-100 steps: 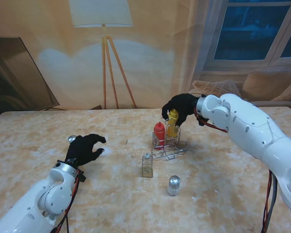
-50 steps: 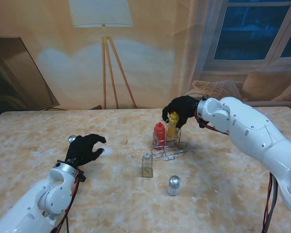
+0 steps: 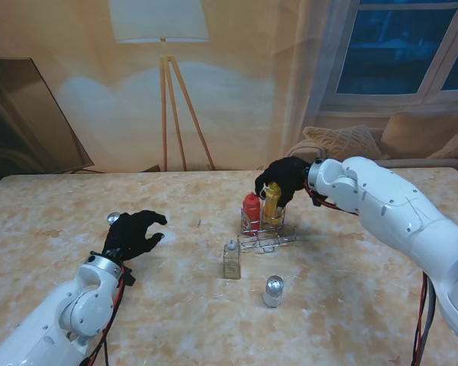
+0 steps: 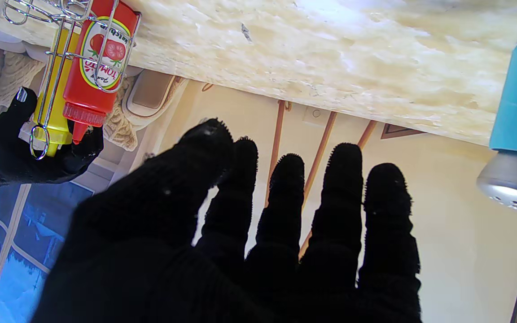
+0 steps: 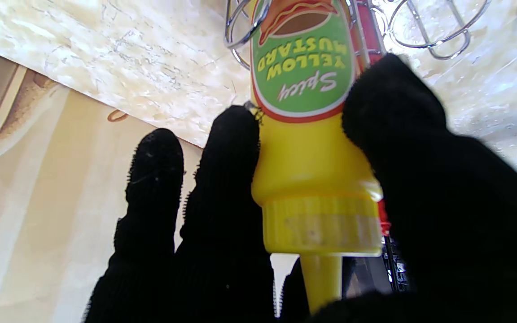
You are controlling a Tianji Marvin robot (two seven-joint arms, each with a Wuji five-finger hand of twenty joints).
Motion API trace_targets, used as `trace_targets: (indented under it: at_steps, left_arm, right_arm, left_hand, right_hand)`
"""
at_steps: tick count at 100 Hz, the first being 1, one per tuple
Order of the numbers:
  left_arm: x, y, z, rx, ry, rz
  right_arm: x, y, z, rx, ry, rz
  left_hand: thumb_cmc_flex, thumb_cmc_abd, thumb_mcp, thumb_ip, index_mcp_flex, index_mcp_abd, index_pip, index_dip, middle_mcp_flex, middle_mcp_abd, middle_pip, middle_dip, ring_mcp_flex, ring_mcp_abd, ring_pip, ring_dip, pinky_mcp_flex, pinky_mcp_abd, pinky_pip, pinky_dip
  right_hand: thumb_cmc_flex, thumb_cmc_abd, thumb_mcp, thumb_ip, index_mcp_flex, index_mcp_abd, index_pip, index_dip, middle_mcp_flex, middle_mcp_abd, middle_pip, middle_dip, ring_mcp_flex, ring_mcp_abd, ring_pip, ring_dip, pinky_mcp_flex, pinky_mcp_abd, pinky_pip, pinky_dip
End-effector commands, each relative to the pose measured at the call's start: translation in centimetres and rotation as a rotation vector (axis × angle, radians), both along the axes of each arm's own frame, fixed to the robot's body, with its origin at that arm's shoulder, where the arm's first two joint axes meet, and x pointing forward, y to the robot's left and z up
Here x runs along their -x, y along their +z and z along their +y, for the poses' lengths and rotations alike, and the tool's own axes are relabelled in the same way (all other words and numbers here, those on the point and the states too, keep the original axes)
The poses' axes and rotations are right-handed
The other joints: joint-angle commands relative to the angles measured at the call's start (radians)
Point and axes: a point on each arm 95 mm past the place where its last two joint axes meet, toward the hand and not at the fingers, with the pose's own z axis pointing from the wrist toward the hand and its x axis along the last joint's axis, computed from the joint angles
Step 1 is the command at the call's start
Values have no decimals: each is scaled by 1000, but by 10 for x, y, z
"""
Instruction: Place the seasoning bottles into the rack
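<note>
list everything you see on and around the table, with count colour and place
wire rack: 1, silver, table centre
ketchup bottle: 1, red, in rack
mustard bottle: 1, yellow, in rack, held by right robot hand
glass bottle: 1, clear, nearer to me than rack
shaker: 1, silver top, nearest to me
shaker: 1, blue body, silver top, by left robot hand
floor lamp: 1, white shade, behind table
left robot hand: 1, black, open
right robot hand: 1, black, gripping mustard
</note>
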Motion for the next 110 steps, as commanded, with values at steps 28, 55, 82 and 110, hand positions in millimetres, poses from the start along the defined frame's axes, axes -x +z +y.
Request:
trace_targets:
  at_steps: [28, 55, 82, 110]
  left_arm:
    - [1, -1, -1, -1, -5, 8]
    - [1, -1, -2, 0, -4, 8]
    - [1, -1, -2, 0, -4, 9]
    - [1, -1, -1, 1, -3, 9]
  right_arm:
    - [3, -11, 8, 19, 5, 27]
    - [5, -12, 5, 43, -2, 31]
    - [7, -8, 2, 64, 7, 20]
    - [9, -7, 0, 68, 5, 20]
  left_hand:
    - [11, -19, -5, -22, 8, -10, 19, 9, -30, -16, -7, -3, -24, 0, -16, 11, -10, -7, -5, -16]
    - [12, -19, -4, -22, 8, -7, 17, 8, -30, -16, -6, -3, -23, 0, -15, 12, -9, -7, -4, -15]
    - [8, -20, 0, -21, 8, -8, 17, 8, -32, -13, -7, -3, -23, 1, -15, 12, -9, -7, -4, -15]
    - [7, -23, 3, -21, 10, -9, 18, 9, -30, -13, -7, -3, -24, 0, -15, 12, -10, -8, -4, -16]
  right_hand:
    - [-37, 133, 77, 35, 4, 70, 140, 2, -17, -98, 38, -68, -54, -59, -113, -33, -38, 26, -30, 8]
    - [-79, 189, 44, 66, -14, 86, 60, -16, -36, -82, -26, -188, -122, -7, -213, -111, -96, 84, -44, 28]
    - [-170, 271, 30, 213, -45, 135, -82, 28, -102, -14, -152, -291, -219, 67, -342, -199, -185, 147, -52, 12]
    - [-193, 285, 7, 215, -77, 152, -148, 35, -135, 13, -208, -326, -259, 109, -388, -233, -236, 176, -33, 2]
